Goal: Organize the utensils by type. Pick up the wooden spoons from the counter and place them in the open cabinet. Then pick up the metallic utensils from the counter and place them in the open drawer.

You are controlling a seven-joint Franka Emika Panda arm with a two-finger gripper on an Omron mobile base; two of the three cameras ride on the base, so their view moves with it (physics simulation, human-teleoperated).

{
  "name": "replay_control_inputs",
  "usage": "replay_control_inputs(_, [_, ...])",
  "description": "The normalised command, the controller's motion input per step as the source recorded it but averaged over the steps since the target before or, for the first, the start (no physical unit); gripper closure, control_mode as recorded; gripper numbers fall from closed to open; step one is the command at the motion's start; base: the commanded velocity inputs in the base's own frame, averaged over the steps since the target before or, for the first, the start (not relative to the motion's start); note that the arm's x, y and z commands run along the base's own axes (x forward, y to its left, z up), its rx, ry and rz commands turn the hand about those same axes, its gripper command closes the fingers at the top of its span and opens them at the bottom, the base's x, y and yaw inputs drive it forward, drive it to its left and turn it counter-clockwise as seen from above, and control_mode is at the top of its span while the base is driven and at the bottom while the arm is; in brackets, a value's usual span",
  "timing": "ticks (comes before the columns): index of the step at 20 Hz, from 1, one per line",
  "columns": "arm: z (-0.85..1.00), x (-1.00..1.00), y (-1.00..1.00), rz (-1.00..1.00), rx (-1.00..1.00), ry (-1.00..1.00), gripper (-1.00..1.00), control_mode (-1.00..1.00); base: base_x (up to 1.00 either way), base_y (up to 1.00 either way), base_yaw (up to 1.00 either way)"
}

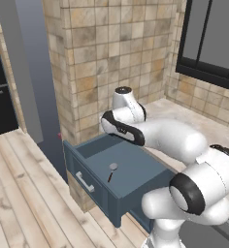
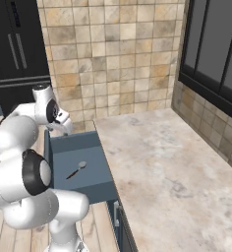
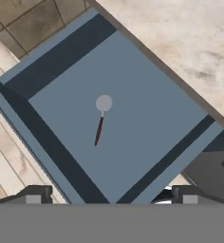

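One round-headed metal utensil (image 3: 101,117) with a thin black handle lies flat on the floor of the one open drawer (image 1: 136,169), beside the table (image 2: 177,162). The hand (image 3: 111,194) hangs above it, open and empty.

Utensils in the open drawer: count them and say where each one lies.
1. A small round-headed utensil with a thin black handle lies flat on the drawer floor, near its middle. None other shows there.
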Motion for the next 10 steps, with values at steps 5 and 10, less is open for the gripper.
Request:
replay_control_inputs(5, [0.17, -0.07, 0.01, 0.0, -0.02, 0.17, -1.0, -1.0, 0.0, 0.0, 0.0])
replay_control_inputs(10, [0.0, -0.35, 0.0, 0.0, 0.0, 0.0, -1.0, -1.0, 0.0, 0.0, 0.0])
